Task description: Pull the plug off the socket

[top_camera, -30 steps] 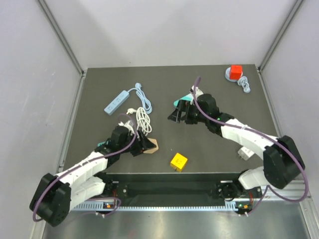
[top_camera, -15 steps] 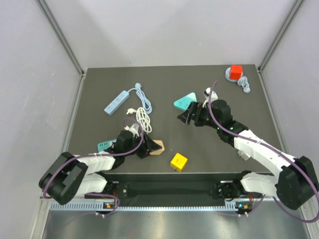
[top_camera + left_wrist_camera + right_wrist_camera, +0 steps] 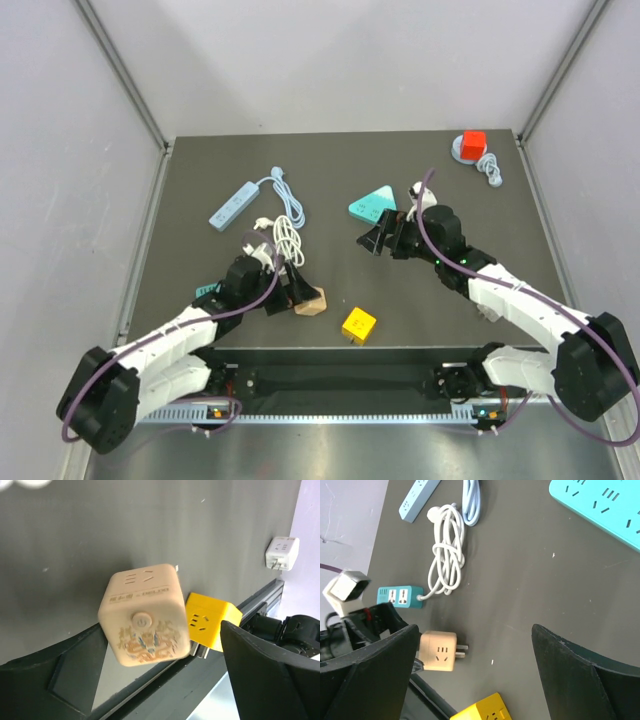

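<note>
The plug, a beige cube adapter (image 3: 311, 302) (image 3: 145, 615), lies on the table with its two prongs (image 3: 462, 651) bare. It sits apart from the socket, a small teal strip (image 3: 400, 596) on a coiled white cord (image 3: 447, 555); my left arm partly hides that strip (image 3: 207, 291) from above. My left gripper (image 3: 293, 297) (image 3: 160, 677) stands open around the cube, with neither finger touching it. My right gripper (image 3: 372, 240) (image 3: 475, 675) hangs open and empty over the middle of the table.
A yellow cube socket (image 3: 358, 324) (image 3: 210, 625) sits near the front edge, just right of the beige cube. There is a teal triangular socket (image 3: 372, 205), a light blue power strip (image 3: 232, 204), a red cube on a grey base (image 3: 472, 145) and a white adapter (image 3: 282, 552).
My left gripper's jaws have spread and let go of the beige cube, which now rests on the table. My right arm drew back from the teal triangle a second ago and has since held still.
</note>
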Tool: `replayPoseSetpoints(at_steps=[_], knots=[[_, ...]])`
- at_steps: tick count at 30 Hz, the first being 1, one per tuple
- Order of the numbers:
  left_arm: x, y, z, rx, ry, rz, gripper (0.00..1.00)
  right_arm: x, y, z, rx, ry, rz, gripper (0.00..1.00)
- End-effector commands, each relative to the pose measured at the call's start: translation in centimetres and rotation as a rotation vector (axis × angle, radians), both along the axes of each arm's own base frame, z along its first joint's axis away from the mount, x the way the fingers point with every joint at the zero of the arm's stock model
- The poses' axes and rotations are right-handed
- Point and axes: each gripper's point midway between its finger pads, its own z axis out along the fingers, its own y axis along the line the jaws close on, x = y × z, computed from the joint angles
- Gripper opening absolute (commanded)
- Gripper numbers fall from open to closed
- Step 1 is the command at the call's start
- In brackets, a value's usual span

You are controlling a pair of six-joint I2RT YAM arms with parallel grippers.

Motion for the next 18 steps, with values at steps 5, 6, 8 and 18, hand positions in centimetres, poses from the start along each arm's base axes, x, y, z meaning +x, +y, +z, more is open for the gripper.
replayPoseSetpoints(at_steps=[5,6,8,18], knots=[[0.2,2.2,2.4,0.176,-0.084,-0.027,0.98,0.0,0.1,1.7,0.063,-0.030,-0.004,0.93],[0.6,2.3,3.6,0.182,-0.109,-0.020,0.98,0.0,-0.1,1.7,0.059,-0.028,-0.011,0.93],[0.6,3.4,4.2,0.238,-0.131,-0.009,0.98,-0.2,-0.5,1.9,0.046,-0.030,-0.026,0.93],[4.5,3.6,12.1,0.296,-0.357,0.024,0.98,2.0,-2.3,1.6,-0.120,-0.050,-0.075,0.95]])
